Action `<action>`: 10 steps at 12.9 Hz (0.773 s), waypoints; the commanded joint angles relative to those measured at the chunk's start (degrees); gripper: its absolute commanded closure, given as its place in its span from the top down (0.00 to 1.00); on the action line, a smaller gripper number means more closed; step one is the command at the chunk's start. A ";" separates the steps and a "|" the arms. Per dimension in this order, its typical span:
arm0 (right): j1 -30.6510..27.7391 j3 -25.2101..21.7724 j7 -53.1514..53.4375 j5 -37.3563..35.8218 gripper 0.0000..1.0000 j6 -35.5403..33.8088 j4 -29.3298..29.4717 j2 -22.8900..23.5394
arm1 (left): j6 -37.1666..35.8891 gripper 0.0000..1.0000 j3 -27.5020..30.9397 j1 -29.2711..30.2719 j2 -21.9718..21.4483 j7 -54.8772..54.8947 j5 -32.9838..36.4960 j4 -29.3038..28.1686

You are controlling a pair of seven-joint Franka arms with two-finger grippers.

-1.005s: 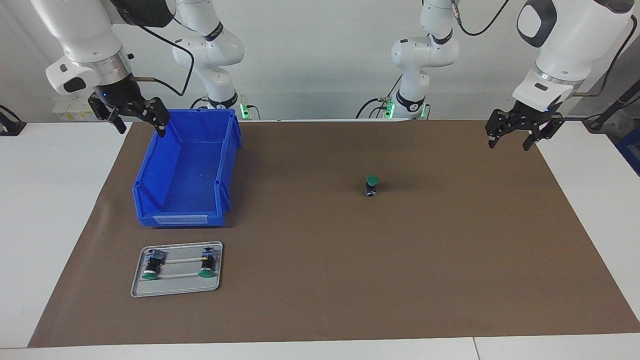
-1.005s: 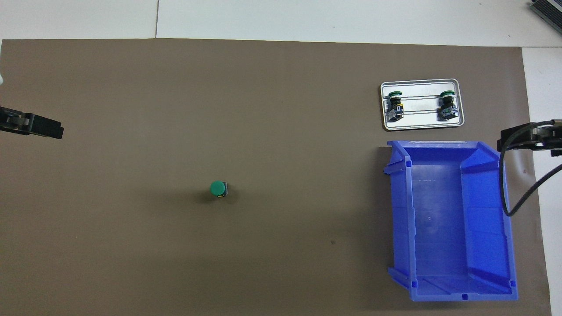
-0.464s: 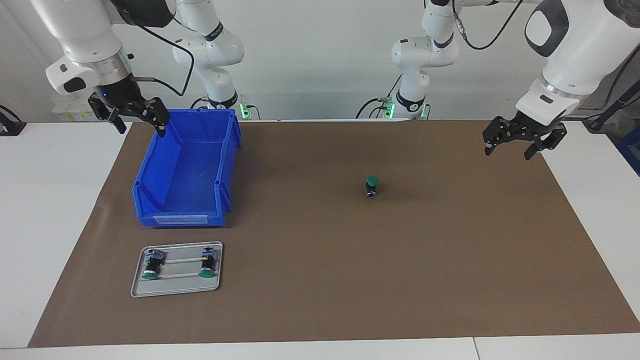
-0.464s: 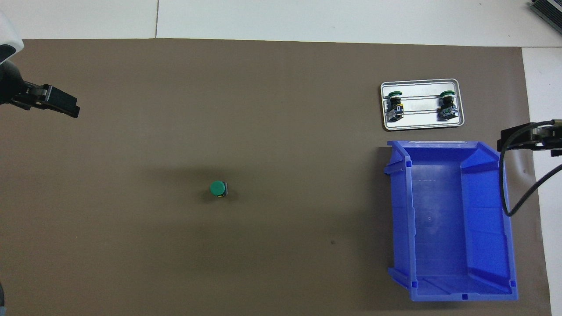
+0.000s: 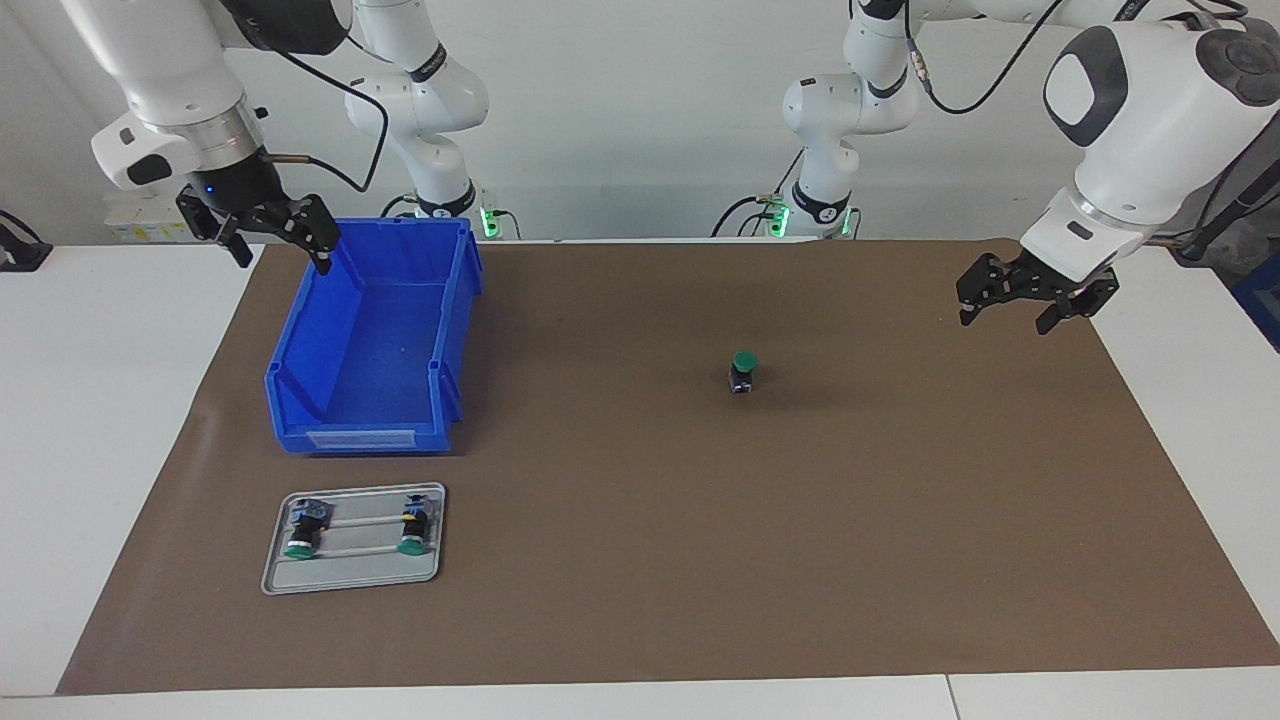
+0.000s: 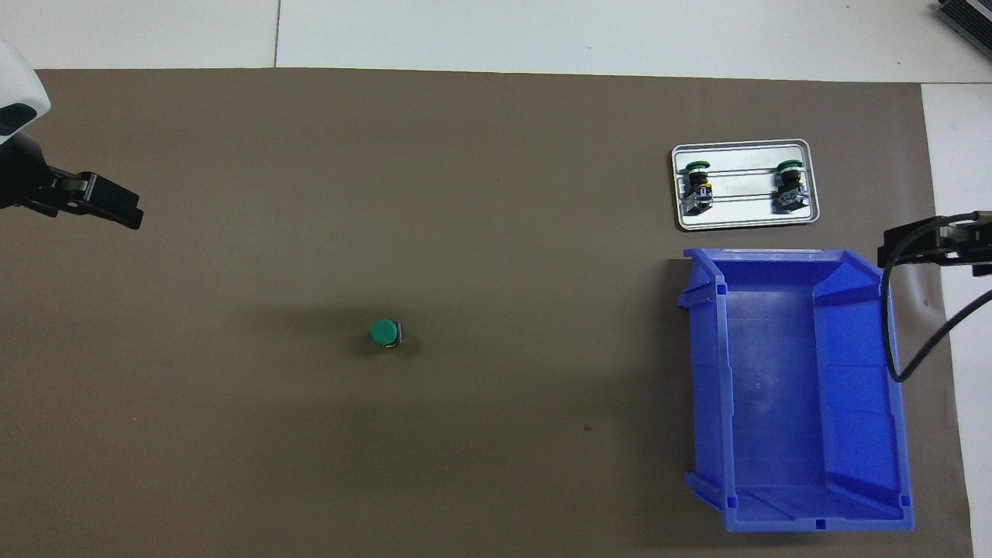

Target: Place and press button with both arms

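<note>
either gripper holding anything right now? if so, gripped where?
Nothing is held. The left gripper hangs open over the mat; the right gripper is open above the blue bin. The button stands alone, untouched.

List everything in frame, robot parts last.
button: 1, green cap on black body, upright mid-mat, untouched
buttons: 2, green-capped, lying on the tray
tray: 1, grey metal, toward the right arm's end, farther from the robots than the bin
bin: 1, blue plastic, toward the right arm's end
mat: 1, brown, covering the table
left gripper: 1, black, open, over the mat's edge
right gripper: 1, black, open, over the bin's corner
</note>
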 commanded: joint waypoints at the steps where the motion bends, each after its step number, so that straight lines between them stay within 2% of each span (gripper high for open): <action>1: -0.33 0.39 0.71 0.99 1.00 -0.40 -1.37 -1.35 | 1.27 1.00 0.17 0.20 -2.57 -0.31 -0.53 -3.20; 10: -0.33 0.39 0.80 1.08 1.00 -0.40 -1.37 -1.35 | 1.27 1.00 0.44 0.28 -3.45 -0.39 -0.53 -3.29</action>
